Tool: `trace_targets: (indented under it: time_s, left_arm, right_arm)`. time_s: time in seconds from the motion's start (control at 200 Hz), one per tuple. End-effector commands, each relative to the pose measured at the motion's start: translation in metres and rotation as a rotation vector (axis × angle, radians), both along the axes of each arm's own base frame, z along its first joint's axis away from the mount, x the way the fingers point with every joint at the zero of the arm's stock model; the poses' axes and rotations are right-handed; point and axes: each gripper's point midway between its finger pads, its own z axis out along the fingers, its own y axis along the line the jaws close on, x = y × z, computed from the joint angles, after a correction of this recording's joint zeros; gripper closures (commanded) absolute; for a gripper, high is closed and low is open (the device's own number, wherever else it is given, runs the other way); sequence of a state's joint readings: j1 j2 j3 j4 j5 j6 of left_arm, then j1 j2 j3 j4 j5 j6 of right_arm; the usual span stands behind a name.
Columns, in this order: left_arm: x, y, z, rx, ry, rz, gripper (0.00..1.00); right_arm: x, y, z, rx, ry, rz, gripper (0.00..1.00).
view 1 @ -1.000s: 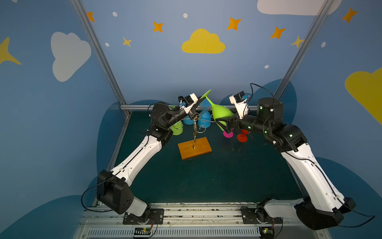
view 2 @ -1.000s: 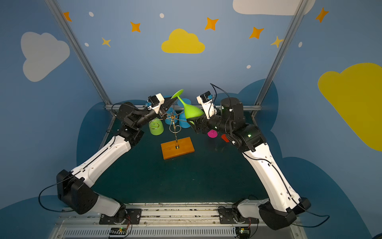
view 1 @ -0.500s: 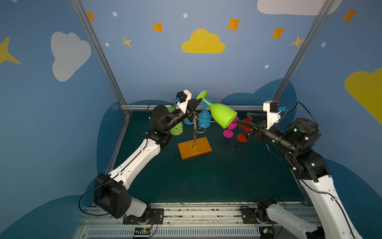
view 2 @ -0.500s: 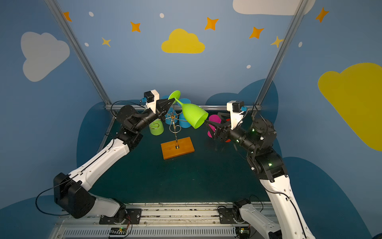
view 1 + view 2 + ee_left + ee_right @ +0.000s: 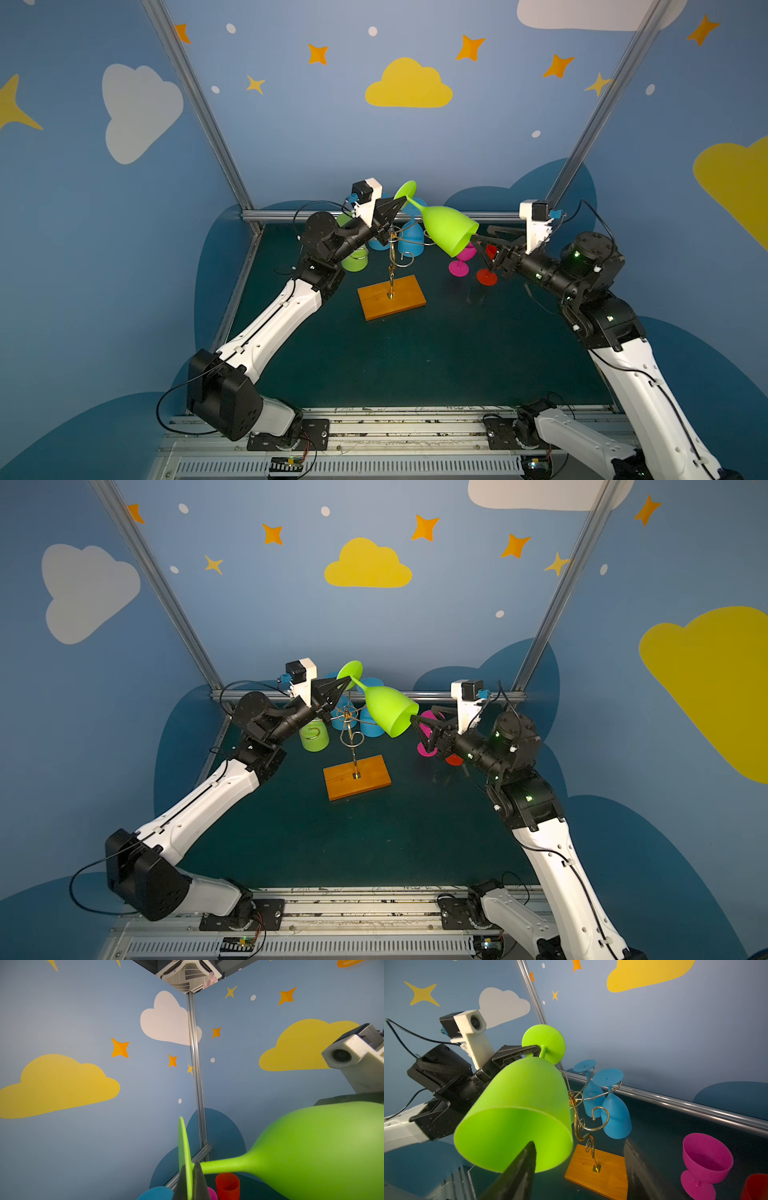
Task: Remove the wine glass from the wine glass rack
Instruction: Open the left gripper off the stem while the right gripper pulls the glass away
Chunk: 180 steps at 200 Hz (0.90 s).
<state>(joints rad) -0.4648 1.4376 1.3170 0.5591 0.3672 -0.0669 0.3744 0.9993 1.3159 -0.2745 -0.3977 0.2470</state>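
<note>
The left gripper (image 5: 190, 1168) is clamped on the foot of the green wine glass (image 5: 446, 230). The right gripper (image 5: 579, 1141) has its fingers apart, with one tip at the bowl's rim and the other clear of it.

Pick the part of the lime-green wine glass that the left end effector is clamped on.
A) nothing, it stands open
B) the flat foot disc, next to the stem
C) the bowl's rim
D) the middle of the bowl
B: in the left wrist view the left end effector is shut on the thin foot disc of the green wine glass, beside the stem.
</note>
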Motion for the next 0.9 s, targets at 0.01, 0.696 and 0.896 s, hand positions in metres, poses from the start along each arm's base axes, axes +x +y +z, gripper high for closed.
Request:
trace_targets:
  time_s: [0.01, 0.696, 0.896]
  left_arm:
    - [-0.010, 0.006, 0.015, -0.035, -0.029, -0.010, 0.97]
    - [-0.002, 0.006, 0.010, -0.040, -0.010, -0.002, 0.91]
    - [0.000, 0.011, 0.011, -0.047, -0.009, 0.027, 0.49]
  right_arm:
    - [0.006, 0.004, 0.012, 0.035, -0.035, 0.011, 0.40]
    - [0.013, 0.020, 0.020, 0.084, -0.008, 0.092, 1.00]
    - [0.010, 0.004, 0.031, 0.104, -0.037, 0.007, 1.00]
